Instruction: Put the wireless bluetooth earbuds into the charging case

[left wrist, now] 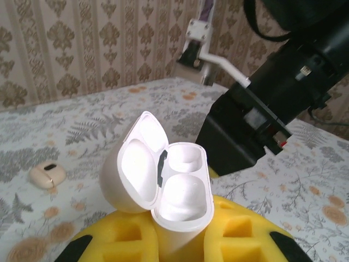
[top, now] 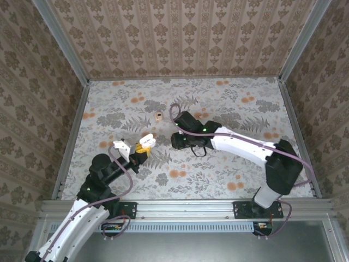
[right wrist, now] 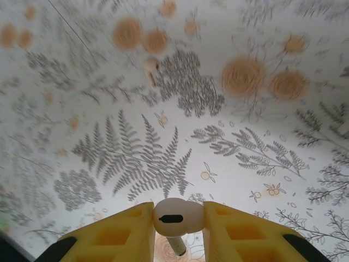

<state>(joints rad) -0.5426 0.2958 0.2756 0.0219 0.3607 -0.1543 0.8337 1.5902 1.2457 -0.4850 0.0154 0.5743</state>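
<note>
Clenched between the yellow foam pads (left wrist: 117, 240) of our left gripper (left wrist: 182, 243), the small rounded white plastic charging case (left wrist: 182, 196) stands with its lid (left wrist: 136, 169) swung open. Our right gripper (right wrist: 177, 232) grasps one tiny glossy white earbud (right wrist: 175, 217); the other earbud (top: 158, 116) lies well apart on the floral table (top: 218, 180).

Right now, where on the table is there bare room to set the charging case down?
Bare table lies near right, between the right arm and the front rail, and along the far wall. The middle is crowded: the loose earbud, the left gripper holding the open charging case, and the right gripper pinching the other earbud.
</note>
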